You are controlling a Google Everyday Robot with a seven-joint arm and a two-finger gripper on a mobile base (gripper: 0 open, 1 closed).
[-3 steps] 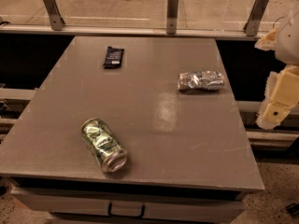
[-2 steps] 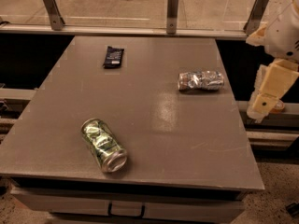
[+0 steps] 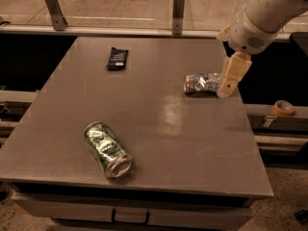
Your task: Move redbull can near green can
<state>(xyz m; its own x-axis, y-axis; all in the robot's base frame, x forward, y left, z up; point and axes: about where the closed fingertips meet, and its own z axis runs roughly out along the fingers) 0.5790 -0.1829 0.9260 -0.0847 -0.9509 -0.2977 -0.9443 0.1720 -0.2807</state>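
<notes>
The redbull can (image 3: 201, 83), slim, silver and crinkled, lies on its side at the right of the grey table (image 3: 159, 129). The green can (image 3: 107, 149) lies on its side near the front left, its silver end toward the front edge. My gripper (image 3: 226, 88) hangs from the white arm at the upper right. Its cream finger (image 3: 231, 74) points down right at the redbull can's right end, hiding that end.
A flat black packet (image 3: 117, 58) lies at the back left of the table. A roll of tape (image 3: 282, 108) sits on a ledge off the right side. Metal railing posts (image 3: 178, 5) stand behind the table.
The arm has swung in from the right edge toward the left and over the table; the gripper now stands at the redbull can's right end. The cans have not moved.
</notes>
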